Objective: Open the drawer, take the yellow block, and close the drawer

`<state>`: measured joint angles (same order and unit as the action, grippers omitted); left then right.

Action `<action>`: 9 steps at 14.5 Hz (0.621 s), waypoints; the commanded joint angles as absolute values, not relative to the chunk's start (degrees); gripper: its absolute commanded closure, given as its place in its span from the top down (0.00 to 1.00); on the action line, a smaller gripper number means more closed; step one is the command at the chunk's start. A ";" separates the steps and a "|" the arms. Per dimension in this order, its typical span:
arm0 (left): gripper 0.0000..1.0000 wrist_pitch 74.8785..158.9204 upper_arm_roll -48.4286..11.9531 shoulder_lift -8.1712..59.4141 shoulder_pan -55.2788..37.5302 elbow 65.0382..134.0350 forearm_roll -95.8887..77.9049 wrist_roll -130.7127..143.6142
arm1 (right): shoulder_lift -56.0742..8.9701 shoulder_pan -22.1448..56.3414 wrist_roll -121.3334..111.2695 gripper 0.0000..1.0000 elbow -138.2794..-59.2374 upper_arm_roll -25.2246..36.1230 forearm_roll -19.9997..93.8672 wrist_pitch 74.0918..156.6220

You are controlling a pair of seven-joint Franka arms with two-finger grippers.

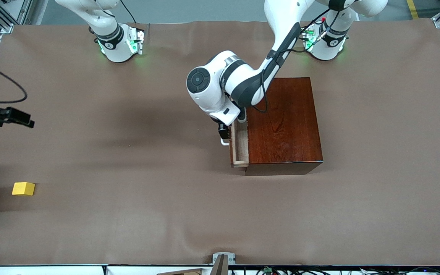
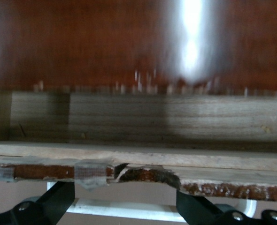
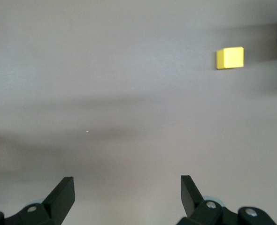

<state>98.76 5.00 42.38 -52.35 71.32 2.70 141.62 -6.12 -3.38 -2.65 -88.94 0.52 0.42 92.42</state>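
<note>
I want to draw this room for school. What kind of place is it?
Probably a robot lab. Two white robot arms stand bolted along a table under brown covering, with cables and metal framing at its edges, and a wooden drawer box and a yellow block as test props.

The drawer (image 1: 240,147) sticks partly out of the box (image 1: 284,126) toward the right arm's end of the desk (image 1: 128,152). The yellow block (image 1: 23,188) lies well apart, nearer the front camera.

The front view looks down steeply from high across the table (image 1: 128,229), arm bases along the frame's top. The left wrist view sits close against the drawer (image 2: 138,117); the right wrist view faces bare table with the yellow block (image 3: 230,57), both seen in the front view.
</note>
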 commanded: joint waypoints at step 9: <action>1.00 91.41 6.77 41.22 -51.33 73.65 14.24 141.42 | -2.29 0.44 -2.55 1.00 -91.06 2.90 -0.44 93.87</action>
